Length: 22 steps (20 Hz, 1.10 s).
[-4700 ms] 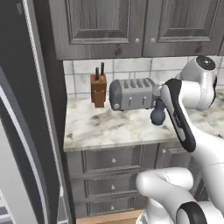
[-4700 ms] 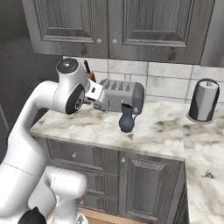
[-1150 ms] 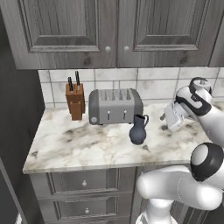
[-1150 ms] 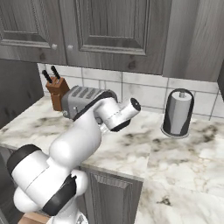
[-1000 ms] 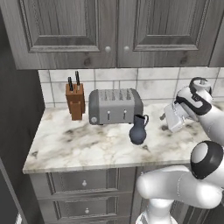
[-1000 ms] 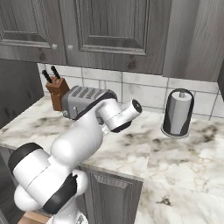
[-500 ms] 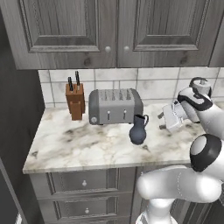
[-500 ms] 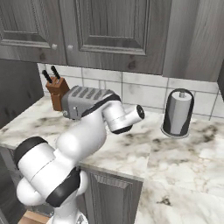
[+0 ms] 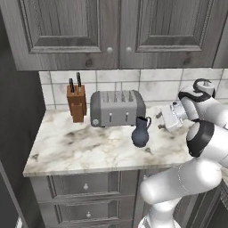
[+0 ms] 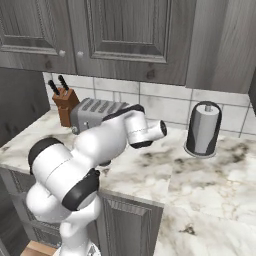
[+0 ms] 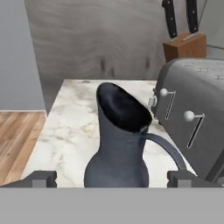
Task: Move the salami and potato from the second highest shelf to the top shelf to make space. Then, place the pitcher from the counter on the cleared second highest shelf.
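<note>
Fingers (image 11: 41,178) spread wide, nothing held; gripper (image 11: 113,179) lined up on the dark blue-grey pitcher (image 11: 119,142), whose round belly sits between the two tips, not touching either. Pitcher upright on the marble counter (image 9: 80,149), handle toward the grey toaster (image 9: 116,108) just beside it. Knife block (image 9: 76,101) stands past the toaster, paper-towel holder (image 10: 202,130) well apart.

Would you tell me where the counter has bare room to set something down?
The counter is bare along its front edge, before the knife block and toaster. It is crowded at the back, where the pitcher stands close before the toaster with the open gripper beside it.
</note>
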Available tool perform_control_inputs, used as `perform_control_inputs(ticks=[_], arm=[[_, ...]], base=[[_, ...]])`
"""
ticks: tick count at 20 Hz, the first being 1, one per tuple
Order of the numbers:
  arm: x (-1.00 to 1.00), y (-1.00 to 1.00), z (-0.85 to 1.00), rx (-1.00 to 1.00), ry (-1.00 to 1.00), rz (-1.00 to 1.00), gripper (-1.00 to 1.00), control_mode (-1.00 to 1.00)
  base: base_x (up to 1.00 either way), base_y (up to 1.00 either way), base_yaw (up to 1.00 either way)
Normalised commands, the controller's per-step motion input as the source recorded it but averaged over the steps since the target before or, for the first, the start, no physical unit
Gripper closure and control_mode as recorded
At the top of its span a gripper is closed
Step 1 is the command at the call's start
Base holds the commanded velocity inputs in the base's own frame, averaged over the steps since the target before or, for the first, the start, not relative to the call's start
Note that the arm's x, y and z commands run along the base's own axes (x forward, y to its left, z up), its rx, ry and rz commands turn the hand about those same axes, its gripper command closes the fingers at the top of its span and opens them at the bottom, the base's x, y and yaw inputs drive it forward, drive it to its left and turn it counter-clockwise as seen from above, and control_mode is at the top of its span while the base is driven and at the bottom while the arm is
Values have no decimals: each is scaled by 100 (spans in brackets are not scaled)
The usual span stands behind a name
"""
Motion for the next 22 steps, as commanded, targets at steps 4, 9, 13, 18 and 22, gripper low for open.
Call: perform_control_inputs(ticks=[4, 9, 13, 18, 22], arm=[[32, 0, 0, 5, 0, 12, -100, -100], [32, 5, -3, 2, 2, 11, -100, -100], [32, 9, -8, 0, 4, 10, -100, -100], [27, 13, -10, 0, 4, 9, -100, -100], [21, 13, -11, 0, 4, 9, -100, -100]], base=[[0, 0, 0], [0, 0, 0], [0, 0, 0], [0, 0, 0], [0, 0, 0]])
